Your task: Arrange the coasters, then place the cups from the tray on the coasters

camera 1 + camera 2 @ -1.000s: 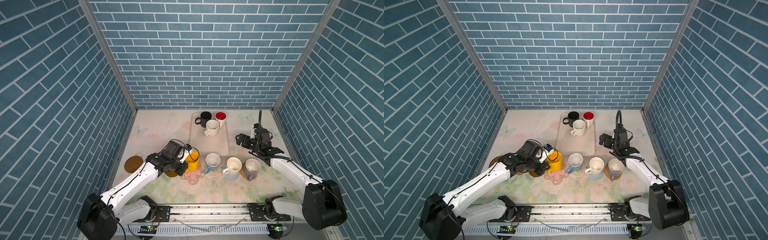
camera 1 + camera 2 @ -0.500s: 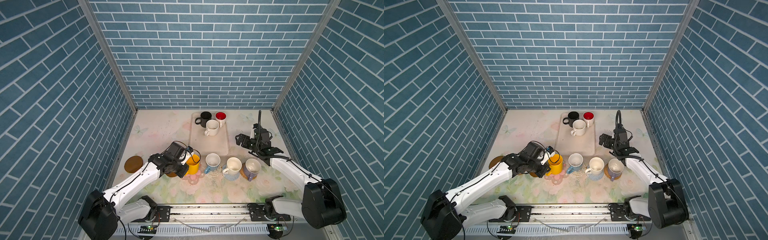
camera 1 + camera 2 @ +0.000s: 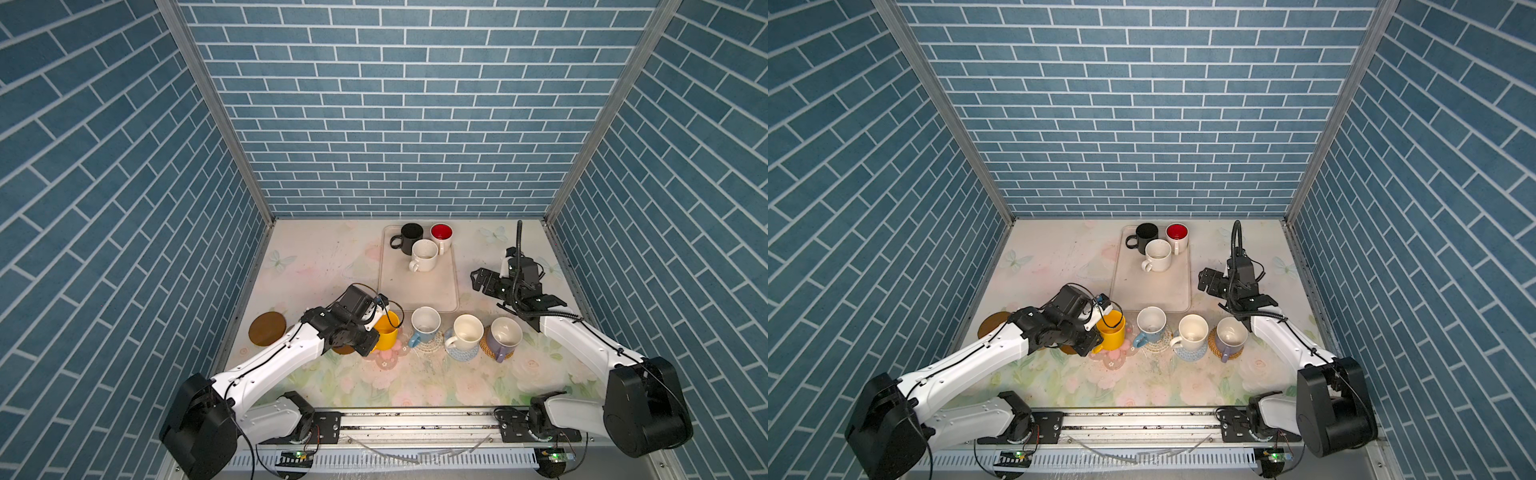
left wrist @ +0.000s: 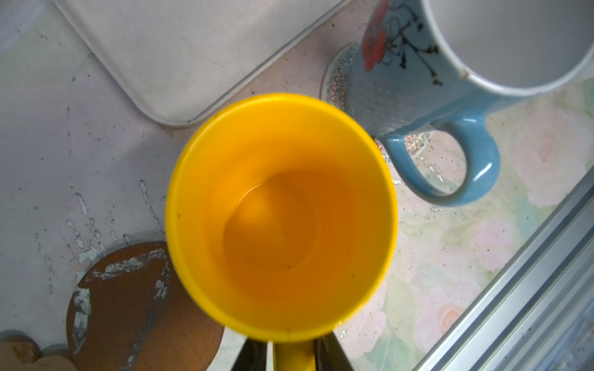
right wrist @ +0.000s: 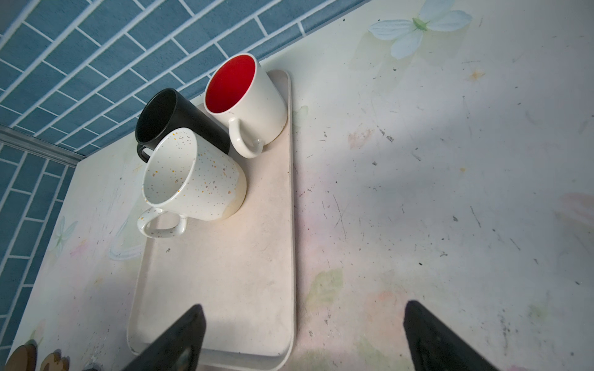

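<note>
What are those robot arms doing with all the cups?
They're moving mugs from the tray onto coasters. The left end effector is at the yellow mug's handle, by the pink flower coaster. The light blue mug, cream mug and lavender mug sit on coasters; three more wait on the tray, and the right end effector hovers open.

My left claw (image 3: 374, 332) is at a mug (image 3: 390, 334); the tray (image 3: 415, 291) lies behind it, another mug (image 3: 426, 322) just right of it.

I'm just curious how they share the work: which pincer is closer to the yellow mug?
Left. The left pincer sits right at the yellow mug, fingers either side of its handle. The right pincer hangs open by the tray, well away.
</note>
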